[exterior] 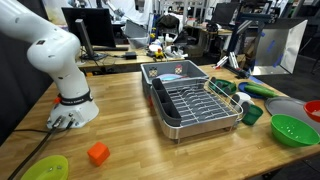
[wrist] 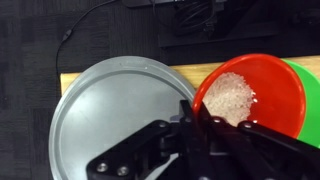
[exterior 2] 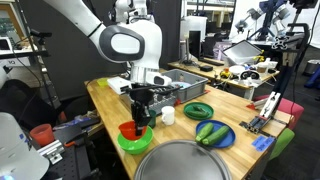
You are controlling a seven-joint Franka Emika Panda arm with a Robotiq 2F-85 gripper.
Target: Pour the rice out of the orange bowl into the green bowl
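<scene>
In an exterior view the green bowl (exterior: 295,130) sits on the bench (exterior: 140,130) beside a grey plate (exterior: 283,106); the tool is out of frame. In an exterior view the tool (exterior 2: 138,113) is clamped narrow on the orange bowl (exterior 2: 129,130), just above the green bowl (exterior 2: 135,143). In the wrist view the tool (wrist: 190,115) pinches the orange bowl's (wrist: 270,90) near rim; rice (wrist: 232,97) lies inside, and the green bowl (wrist: 312,95) is just beyond.

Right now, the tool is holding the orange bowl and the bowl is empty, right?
Not quite. The tool is holding the orange bowl, but the bowl is not empty. It has a pile of white rice in it, and the wrist view shows this.
</scene>
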